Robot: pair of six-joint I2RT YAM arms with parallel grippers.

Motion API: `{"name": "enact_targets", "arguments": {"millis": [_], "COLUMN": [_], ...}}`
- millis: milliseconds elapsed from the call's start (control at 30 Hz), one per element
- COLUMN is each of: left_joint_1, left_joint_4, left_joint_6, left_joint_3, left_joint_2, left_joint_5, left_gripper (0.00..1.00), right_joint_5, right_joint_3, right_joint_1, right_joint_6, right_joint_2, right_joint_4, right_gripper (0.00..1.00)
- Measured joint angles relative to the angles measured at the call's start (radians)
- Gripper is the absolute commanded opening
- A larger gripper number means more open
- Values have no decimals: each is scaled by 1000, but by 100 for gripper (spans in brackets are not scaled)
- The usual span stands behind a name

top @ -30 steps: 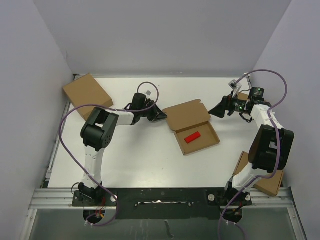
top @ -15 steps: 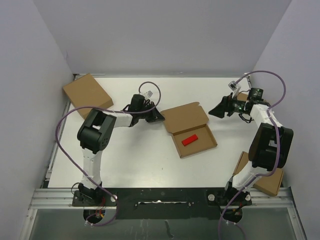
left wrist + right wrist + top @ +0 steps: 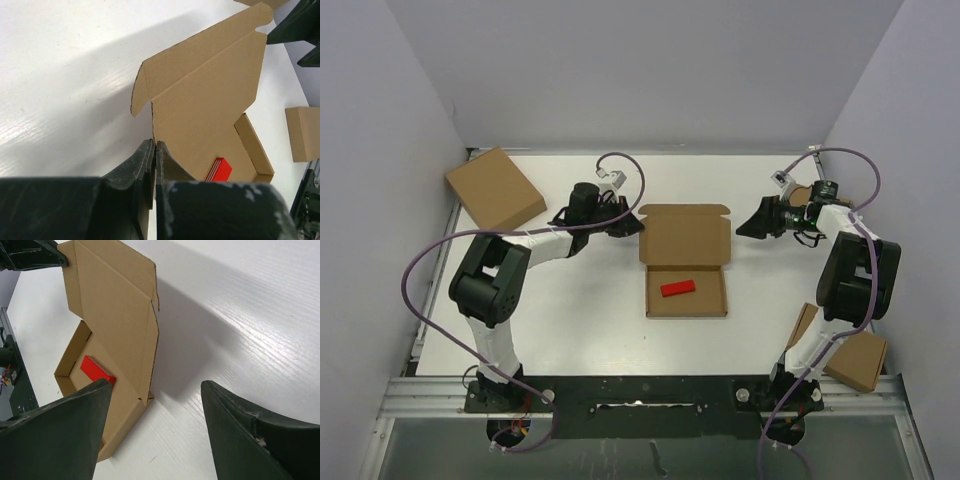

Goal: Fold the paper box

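the paper box [image 3: 685, 238] lies at the centre of the table [image 3: 580, 300], between the two arms. its shallow tray faces the near edge. the lid joins the tray's far side and stands raised off the table, leaning away from the tray. a small red block [image 3: 678, 288] lies inside the tray.

the left gripper [image 3: 632, 225] is clenched on the left edge of the lid; in the left wrist view the cardboard runs in between its fingers. the right gripper [image 3: 744, 226] is released, jaws spread wide with nothing between them, just beside the lid's right edge and not touching it.

one closed cardboard box [image 3: 495, 187] sits at the far left corner. a second closed box [image 3: 855, 358] sits beside the right arm's base.
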Motion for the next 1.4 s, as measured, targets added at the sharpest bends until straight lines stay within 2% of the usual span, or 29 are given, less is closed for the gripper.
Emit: {"name": "enact_targets", "arguments": {"millis": [600, 667, 833, 933, 1233, 1400], "left_joint_1": [0, 0, 0, 0, 0, 0], "left_joint_4": [27, 28, 29, 29, 27, 27], "left_joint_6": [71, 77, 81, 83, 84, 83], "left_joint_3": [-53, -53, -53, -53, -53, -53], "left_joint_2": [-58, -66, -68, -68, -68, -68], "left_joint_5": [35, 39, 43, 43, 43, 44], "left_gripper": [0, 0, 0, 0, 0, 0], "right_joint_5": [14, 21, 29, 16, -18, -28], "right_joint_3": [37, 51, 62, 63, 63, 63], "right_joint_1": [99, 98, 98, 105, 122, 131], "right_joint_6": [-19, -23, -41, -48, -63, -76], "right_joint_2": [64, 80, 97, 97, 97, 97], "right_joint_4": [-41, -44, -57, -63, -77, -86], "right_gripper": [59, 54, 29, 19, 17, 2]}}
